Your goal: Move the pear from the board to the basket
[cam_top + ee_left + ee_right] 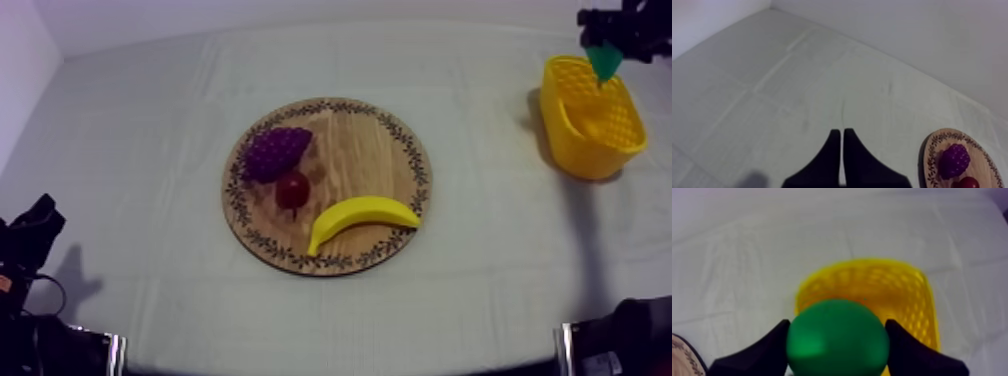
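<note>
The left gripper, its fingers pressed into a narrow wedge, sits over the table, the wooden board carries grapes, a small red fruit and a banana, and the right gripper clasps the pear above the yellow basket.

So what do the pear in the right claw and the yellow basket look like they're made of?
The pear, gripped by the right claw, looks like smooth plastic or rubber: its green skin is even, with a soft sheen. The basket below it is likely moulded plastic: it is a uniform yellow, with a lattice of small holes in its walls. Neither is certain by look alone.
</note>
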Robot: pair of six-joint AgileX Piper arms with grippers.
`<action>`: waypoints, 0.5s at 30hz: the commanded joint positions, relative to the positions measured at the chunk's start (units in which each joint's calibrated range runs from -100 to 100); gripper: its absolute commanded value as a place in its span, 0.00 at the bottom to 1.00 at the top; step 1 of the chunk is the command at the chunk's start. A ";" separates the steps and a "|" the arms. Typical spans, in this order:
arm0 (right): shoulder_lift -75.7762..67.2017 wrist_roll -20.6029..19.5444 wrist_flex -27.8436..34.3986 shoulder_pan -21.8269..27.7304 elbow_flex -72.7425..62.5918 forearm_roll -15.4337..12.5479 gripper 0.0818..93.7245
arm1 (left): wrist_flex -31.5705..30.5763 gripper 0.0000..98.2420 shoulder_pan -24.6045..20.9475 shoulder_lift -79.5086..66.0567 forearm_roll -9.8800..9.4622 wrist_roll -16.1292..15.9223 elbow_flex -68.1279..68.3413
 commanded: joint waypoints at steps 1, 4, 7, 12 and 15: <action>2.09 -0.35 -0.85 0.31 3.27 0.00 0.46 | 0.01 0.00 -0.02 0.02 -0.02 -0.02 0.02; 4.61 -0.83 -1.65 0.92 5.24 0.08 0.46 | 0.01 0.00 -0.02 0.02 -0.02 0.00 0.02; 6.66 -1.12 -2.30 1.59 6.29 0.04 0.46 | 0.01 0.00 -0.02 0.02 -0.02 0.01 0.02; 8.79 -1.45 -3.43 2.63 6.93 -0.04 0.46 | 0.01 0.00 -0.02 0.02 -0.02 0.01 0.02; 9.47 -1.74 -4.02 2.95 7.23 0.20 0.46 | 0.01 0.00 -0.02 0.02 -0.02 0.01 0.02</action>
